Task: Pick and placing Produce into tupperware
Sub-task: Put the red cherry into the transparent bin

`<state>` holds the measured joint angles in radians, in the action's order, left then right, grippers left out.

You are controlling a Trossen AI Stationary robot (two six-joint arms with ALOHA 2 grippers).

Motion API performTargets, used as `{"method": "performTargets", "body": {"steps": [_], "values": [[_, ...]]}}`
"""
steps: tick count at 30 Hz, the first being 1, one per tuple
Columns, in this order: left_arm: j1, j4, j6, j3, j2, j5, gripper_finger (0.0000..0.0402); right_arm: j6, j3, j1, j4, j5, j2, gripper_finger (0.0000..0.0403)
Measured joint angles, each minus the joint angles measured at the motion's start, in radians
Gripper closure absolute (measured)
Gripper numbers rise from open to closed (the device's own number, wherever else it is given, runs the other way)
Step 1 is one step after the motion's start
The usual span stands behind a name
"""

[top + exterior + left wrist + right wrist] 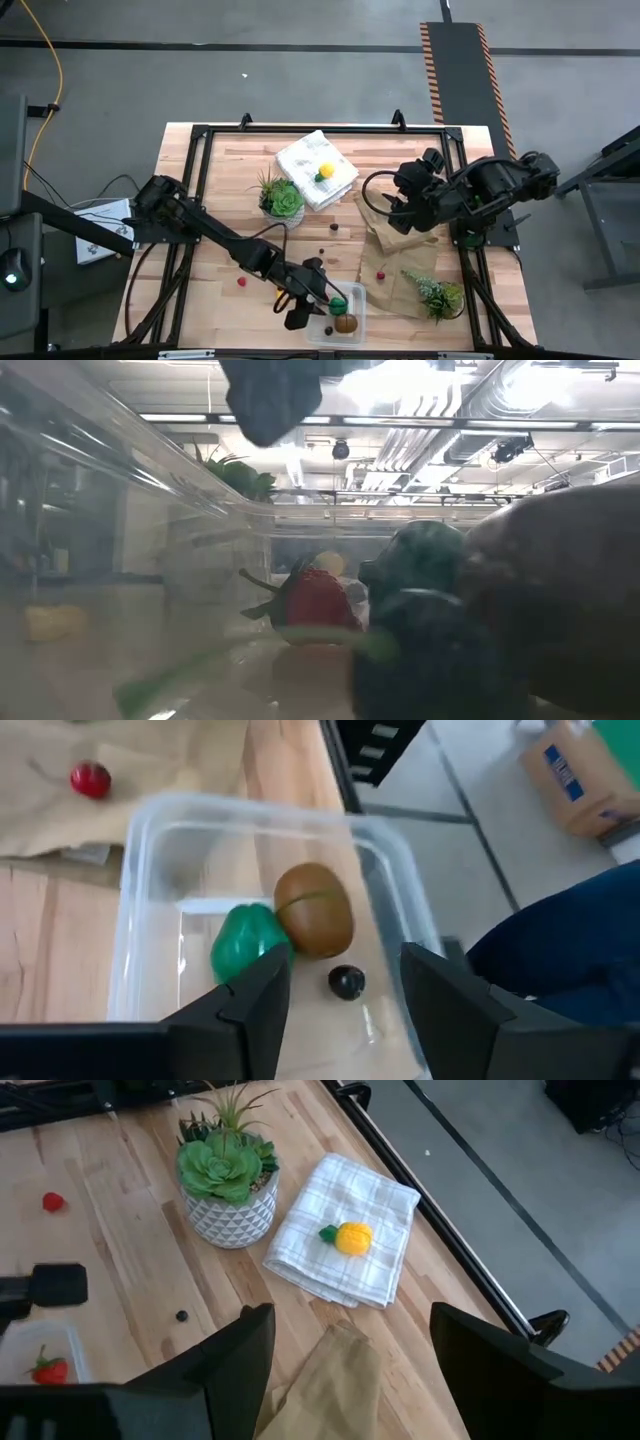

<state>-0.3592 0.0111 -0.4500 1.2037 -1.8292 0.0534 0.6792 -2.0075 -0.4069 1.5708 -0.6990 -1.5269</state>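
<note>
We saw the left tool [345,995] poised over the clear box [357,298] at the table's [225,195] near edge, its jaws parted and empty. Inside lay a green piece [245,942], a brown kiwi [315,908] and a dark berry [346,982]. The right tool [352,1350] hung open over the brown bag [395,255], holding nothing; the lemon [353,1237] sat on the cloth [375,1210].
</note>
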Motion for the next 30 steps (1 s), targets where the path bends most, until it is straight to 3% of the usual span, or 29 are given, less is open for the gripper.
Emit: {"method": "performTargets", "body": {"steps": [5,8,12,15,23,30], "values": [[0.050,-0.004,-0.033,0.000,0.078,0.080,0.0252,0.020,0.001,-0.030,-0.001,-0.002,0.039,0.0144],[0.083,0.000,-0.032,0.000,0.138,0.117,0.0270,0.090,0.059,-0.083,-0.001,-0.057,0.093,0.0144],[0.112,0.007,-0.029,0.000,0.232,0.146,0.0295,0.274,0.241,-0.177,-0.030,-0.127,0.204,0.0144],[0.125,0.013,-0.017,0.001,0.306,0.149,0.0309,0.381,0.413,-0.243,-0.158,-0.138,0.287,0.0144],[0.123,0.062,0.026,0.001,0.520,0.082,0.0325,0.424,0.897,-0.340,-0.783,-0.090,0.474,0.0144],[0.124,0.165,0.031,0.001,0.699,-0.017,0.0325,0.173,1.260,-0.280,-1.583,0.157,0.629,0.0144]]}}
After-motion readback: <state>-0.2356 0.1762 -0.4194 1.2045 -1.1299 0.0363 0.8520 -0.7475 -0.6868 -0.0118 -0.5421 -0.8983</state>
